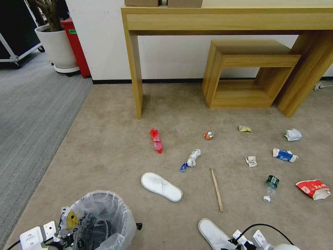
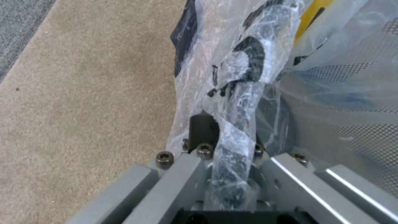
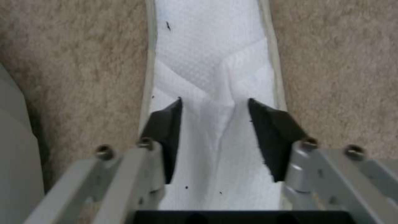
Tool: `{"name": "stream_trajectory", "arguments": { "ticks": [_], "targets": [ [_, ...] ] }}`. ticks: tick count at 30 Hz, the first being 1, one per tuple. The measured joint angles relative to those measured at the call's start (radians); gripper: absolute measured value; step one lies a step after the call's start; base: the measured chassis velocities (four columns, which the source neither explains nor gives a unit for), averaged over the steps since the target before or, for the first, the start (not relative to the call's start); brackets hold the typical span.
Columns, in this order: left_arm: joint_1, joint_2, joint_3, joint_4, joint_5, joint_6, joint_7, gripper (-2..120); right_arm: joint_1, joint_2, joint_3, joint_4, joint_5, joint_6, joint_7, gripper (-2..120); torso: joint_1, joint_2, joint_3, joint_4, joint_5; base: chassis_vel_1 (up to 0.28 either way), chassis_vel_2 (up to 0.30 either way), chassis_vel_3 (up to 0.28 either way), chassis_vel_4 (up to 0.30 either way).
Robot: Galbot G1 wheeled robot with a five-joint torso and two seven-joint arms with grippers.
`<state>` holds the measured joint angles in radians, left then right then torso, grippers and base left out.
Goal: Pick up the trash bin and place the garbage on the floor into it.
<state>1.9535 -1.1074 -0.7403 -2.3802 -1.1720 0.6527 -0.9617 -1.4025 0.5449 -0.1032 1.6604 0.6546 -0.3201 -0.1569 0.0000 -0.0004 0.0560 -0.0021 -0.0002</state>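
The trash bin [image 1: 99, 218], lined with a crinkled clear bag, is at my lower left, and my left gripper [image 1: 52, 239] is shut on its rim. In the left wrist view the bagged rim [image 2: 236, 102] runs between the left gripper's [image 2: 234, 130] fingers. My right gripper [image 1: 248, 239] is low over the near white slipper [image 1: 213, 234]. Its black pads [image 3: 269, 133] are closing on the slipper's bunched upper [image 3: 207, 46]. On the beige floor [image 1: 104, 146] lie a second slipper [image 1: 161, 186], a red wrapper [image 1: 156, 140], a wooden stick [image 1: 217, 189], a bottle [image 1: 270, 187] and a carton [image 1: 284, 155].
More litter lies farther right: a red packet [image 1: 313, 189], white paper [image 1: 293, 134] and a yellow wrapper [image 1: 244, 128]. A wooden desk [image 1: 135, 69] and a low wooden stool [image 1: 242, 73] stand against the wall. Grey ribbed carpet [image 1: 31, 111] borders the left.
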Motion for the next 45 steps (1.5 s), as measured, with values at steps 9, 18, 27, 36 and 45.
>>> {"name": "stream_trajectory", "arguments": {
  "ticks": [9,18,27,36,45],
  "targets": [
    [0.002,-0.006,0.011,-0.002,0.020,-0.004,0.007,0,-0.006,-0.005,0.013,0.026,0.016,0.003,-0.005,10,0.000,0.000,0.000,0.0001,0.0001,0.000,0.000,0.000,0.000],
    [0.002,-0.001,0.010,0.002,0.023,-0.005,0.011,0,-0.016,-0.006,0.037,0.035,0.017,0.021,-0.013,0,0.000,0.000,0.000,-0.0001,0.0001,0.000,0.000,0.000,0.000],
    [-0.016,0.023,-0.012,0.003,-0.039,-0.007,0.007,0,0.059,0.004,0.226,0.163,0.069,0.191,-0.140,0,0.000,0.000,0.000,-0.0001,-0.0013,0.000,0.000,0.000,0.000],
    [-0.082,0.040,-0.005,0.009,-0.105,-0.024,0.012,0,0.176,0.102,0.226,0.230,0.278,0.477,-0.354,0,0.000,0.000,0.000,0.0000,-0.0002,0.000,0.000,0.000,0.000],
    [-0.130,0.057,0.003,0.011,-0.169,-0.040,0.013,0,0.280,0.174,0.148,0.297,0.385,0.507,-0.399,0,0.000,0.000,0.000,-0.0005,-0.0015,0.000,0.000,0.000,0.000]
  ]
}}
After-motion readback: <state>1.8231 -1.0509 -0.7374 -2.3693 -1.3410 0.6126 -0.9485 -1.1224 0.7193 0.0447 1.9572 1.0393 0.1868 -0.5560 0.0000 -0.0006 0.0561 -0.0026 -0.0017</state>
